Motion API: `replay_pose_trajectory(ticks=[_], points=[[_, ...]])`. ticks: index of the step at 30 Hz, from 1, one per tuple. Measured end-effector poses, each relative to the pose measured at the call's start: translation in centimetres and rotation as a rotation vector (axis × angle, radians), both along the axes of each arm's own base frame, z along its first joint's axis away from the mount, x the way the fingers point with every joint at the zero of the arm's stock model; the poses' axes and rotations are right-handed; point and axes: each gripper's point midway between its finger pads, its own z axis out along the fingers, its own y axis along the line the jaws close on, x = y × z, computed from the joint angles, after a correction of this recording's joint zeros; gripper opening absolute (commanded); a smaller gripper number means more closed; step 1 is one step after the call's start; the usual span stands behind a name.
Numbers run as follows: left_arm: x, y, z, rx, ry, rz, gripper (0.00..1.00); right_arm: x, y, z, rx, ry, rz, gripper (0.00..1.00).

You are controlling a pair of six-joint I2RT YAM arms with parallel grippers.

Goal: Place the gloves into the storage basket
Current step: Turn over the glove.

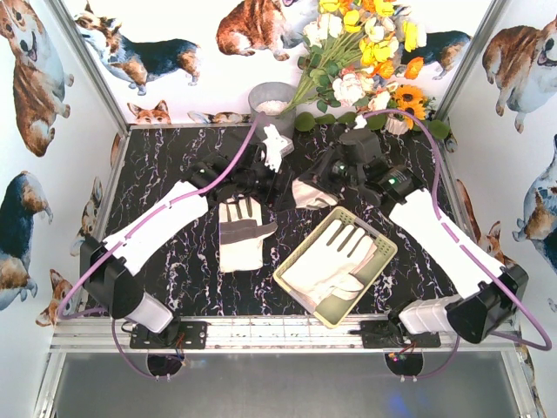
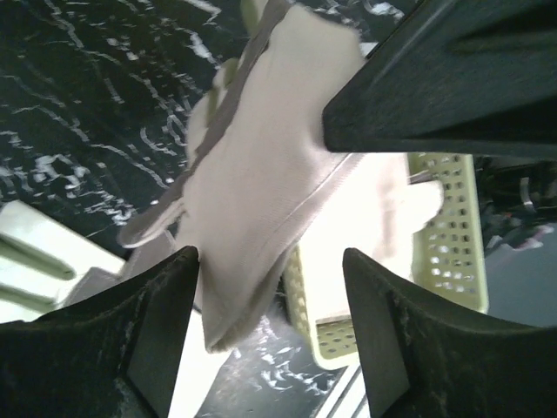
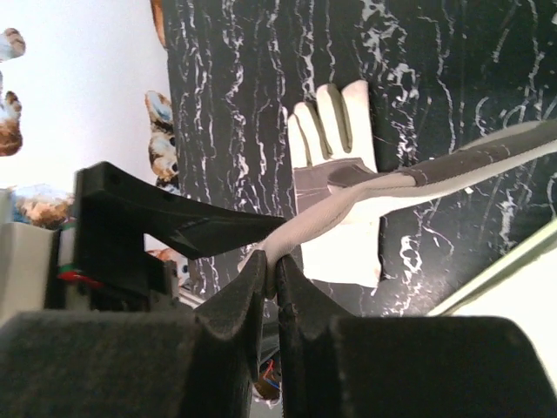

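Observation:
My right gripper (image 3: 277,261) is shut on the edge of a cream-white glove (image 3: 418,178), which hangs above the table just behind the storage basket (image 1: 383,252). My left gripper (image 2: 268,261) stands open, its fingers on either side of that glove's (image 2: 261,192) lower end, with a gap to the right finger. In the top view the two grippers, left (image 1: 280,185) and right (image 1: 315,181), meet at the held glove (image 1: 313,198). A second glove (image 1: 239,231) lies flat on the table left of the pale yellow-green basket. Another glove (image 1: 335,257) lies inside it.
A round grey bucket (image 1: 271,103) stands at the back, with my left arm's white camera mount (image 1: 275,144) in front of it. A bunch of flowers (image 1: 365,52) fills the back right. Corgi-print walls close in the black marbled table (image 1: 165,165) on three sides.

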Motion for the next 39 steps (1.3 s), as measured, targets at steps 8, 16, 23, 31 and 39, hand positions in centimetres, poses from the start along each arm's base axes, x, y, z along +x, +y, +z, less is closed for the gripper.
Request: replay_pose_trajectory(ticks=[8,16,23,31,39], points=[[1.5,1.7,-0.9,0.114,-0.068,0.056,0.12,1.1,2.6,1.9,0.037,-0.036,0.049,0.00],[2.5,3.2,-0.4,0.155,-0.108,0.151,0.00,1.5,3.4,2.1,0.048,-0.032,0.050,0.71],[3.6,6.4,2.7,0.007,-0.021,0.367,0.00,2.1,3.8,3.4,0.100,-0.054,0.025,0.89],[7.9,12.5,4.6,-0.321,0.232,0.723,0.00,2.9,4.8,5.1,0.230,-0.084,-0.007,0.90],[8.4,11.8,8.9,-0.749,0.381,0.826,0.00,3.7,7.7,5.9,0.372,-0.068,-0.005,0.94]])
